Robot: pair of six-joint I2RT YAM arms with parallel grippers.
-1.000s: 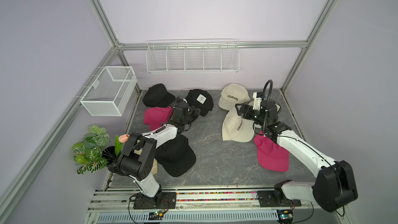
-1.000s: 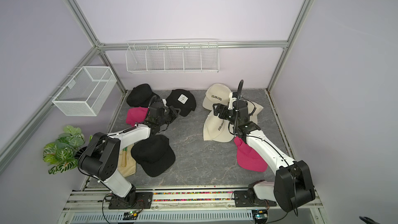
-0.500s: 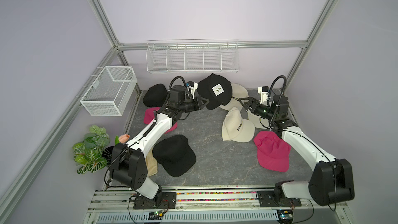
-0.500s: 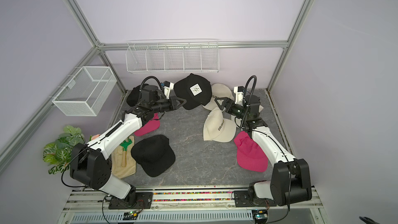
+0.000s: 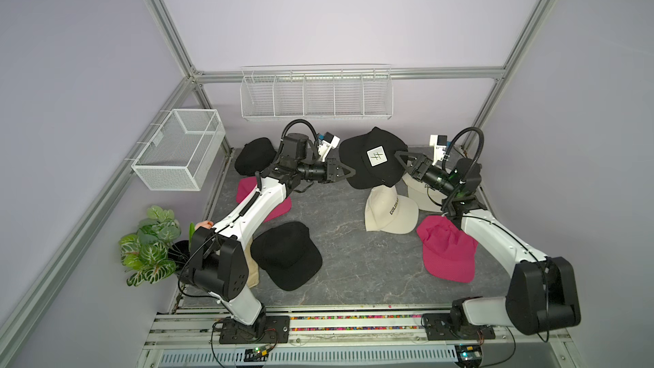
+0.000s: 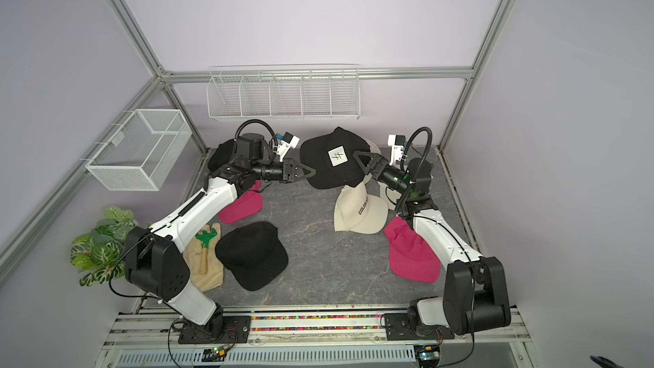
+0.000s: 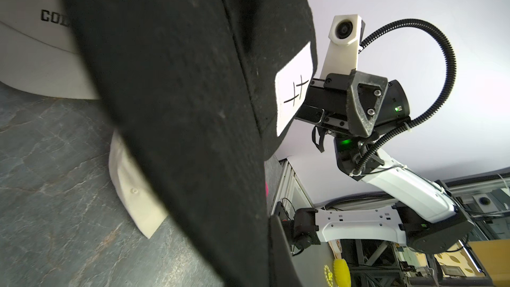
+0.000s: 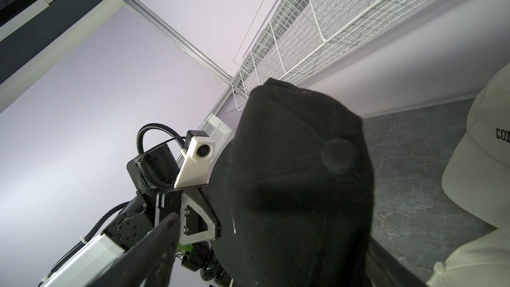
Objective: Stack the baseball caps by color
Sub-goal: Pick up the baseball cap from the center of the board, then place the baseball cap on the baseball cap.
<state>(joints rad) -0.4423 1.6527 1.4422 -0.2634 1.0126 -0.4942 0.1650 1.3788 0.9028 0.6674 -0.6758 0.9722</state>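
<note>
Top views both show the left arm stretched up from the front rail. The left hand (image 5: 349, 172) is pinched together on the edge of the patch cap (image 5: 359, 150), a black cap with a white square patch. It hangs in the air over the back of the bench (image 5: 354, 267). The right arm bends in from the opposite side. The right hand (image 5: 401, 162) is spread wide about the crown, and in the right wrist view one finger (image 8: 162, 233) stands clear of the felt-like cloth.

The bench is grey and veined like stone, with lilac walls around it. A mesh basket (image 5: 178, 150) and a wire rack (image 5: 316, 95) hang on the walls.

On the bench lie a rounded black cap (image 5: 253, 155) in the back corner and a magenta cap (image 5: 279, 208) partly under the left arm. There is also a flat-brimmed black cap (image 5: 286, 258), a cream "COLORADO" cap (image 5: 391, 214) and a dimpled magenta cap (image 5: 447, 251).
</note>
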